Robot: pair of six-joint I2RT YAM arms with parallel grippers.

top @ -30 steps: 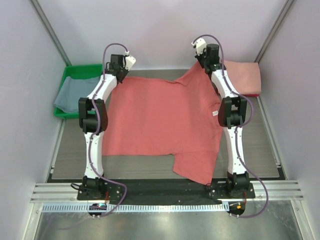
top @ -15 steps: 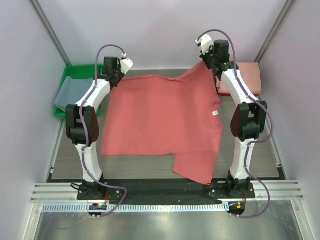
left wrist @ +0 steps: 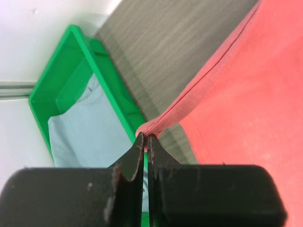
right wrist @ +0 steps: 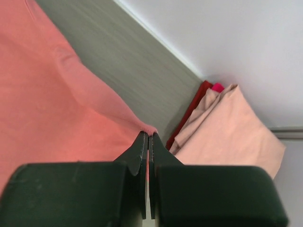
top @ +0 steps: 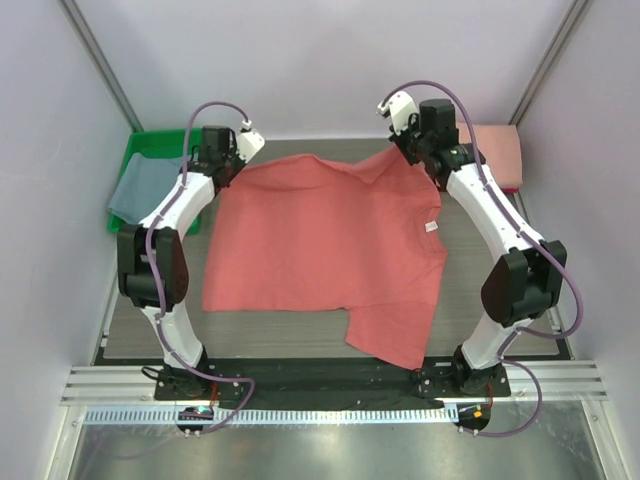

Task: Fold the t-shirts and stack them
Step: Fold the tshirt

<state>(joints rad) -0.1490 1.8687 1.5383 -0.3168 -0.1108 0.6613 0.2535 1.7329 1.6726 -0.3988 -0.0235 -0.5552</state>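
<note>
The coral-red t-shirt (top: 320, 240) lies spread on the grey mat, a small white label (top: 431, 227) near its right edge. My left gripper (top: 232, 163) is shut on the shirt's far left corner (left wrist: 150, 126). My right gripper (top: 405, 145) is shut on its far right corner (right wrist: 147, 127); both corners are lifted off the mat. The pale pink t-shirt (top: 492, 150) lies folded at the far right, over a dark red cloth (right wrist: 191, 111). The grey-blue t-shirt (top: 140, 190) lies in the green tray (top: 150, 145) at the far left.
The grey mat (top: 500, 300) covers the work area between white walls. The green tray stands just left of my left gripper (left wrist: 145, 136). The pink stack (right wrist: 227, 137) is close to the right of my right gripper (right wrist: 148, 135). A black rail runs along the near edge.
Both grippers have moved slightly nearer, carrying the shirt's far corners with them. The far edge of the shirt has come in and sags between them.
</note>
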